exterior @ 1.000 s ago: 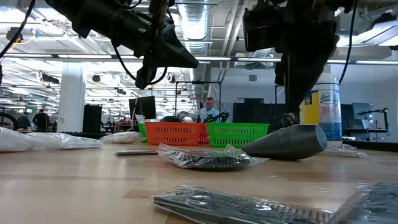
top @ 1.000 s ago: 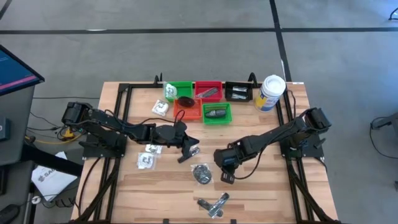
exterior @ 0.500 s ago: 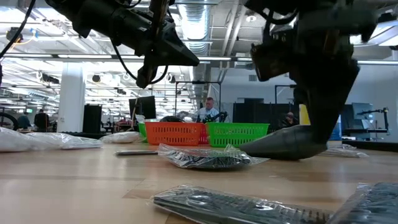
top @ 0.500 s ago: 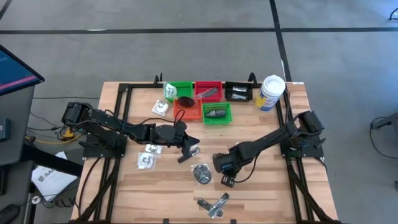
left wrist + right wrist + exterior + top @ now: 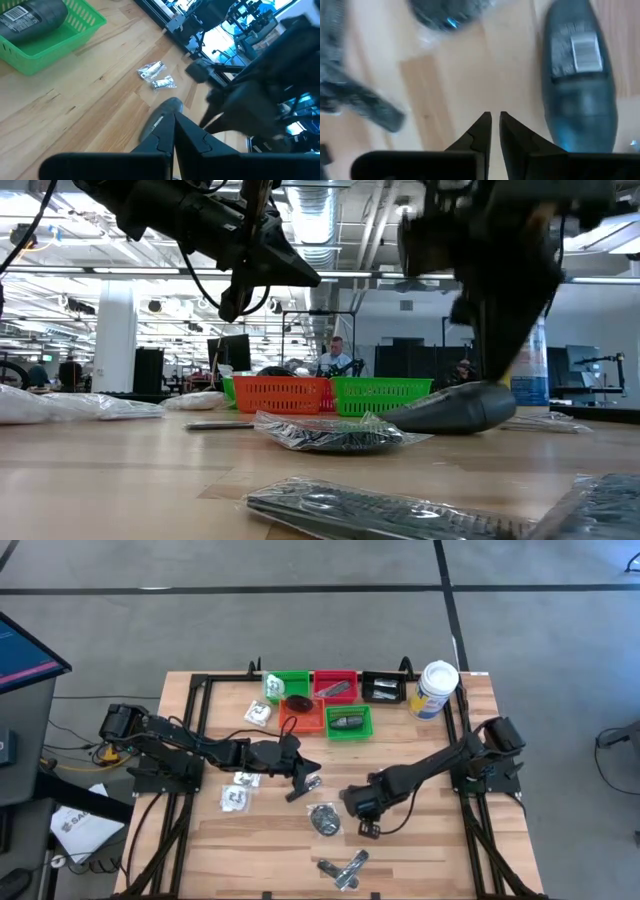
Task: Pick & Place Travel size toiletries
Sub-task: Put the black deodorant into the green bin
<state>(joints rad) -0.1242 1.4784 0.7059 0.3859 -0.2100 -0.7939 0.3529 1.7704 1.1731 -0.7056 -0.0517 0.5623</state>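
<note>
**High view first: right gripper beside a dark grey oval**

High view: right gripper [image 5: 366, 828] low at table centre, beside the black round packet [image 5: 324, 819]; left gripper [image 5: 298, 783] waits left of centre.

Low view: dark grey oval [image 5: 455, 408] lies on the wood under the right arm.

Right wrist view: fingertips nearly together, nothing between them; oval just beside.

Left wrist view: fingers [image 5: 192, 136] pressed together, empty.
</note>
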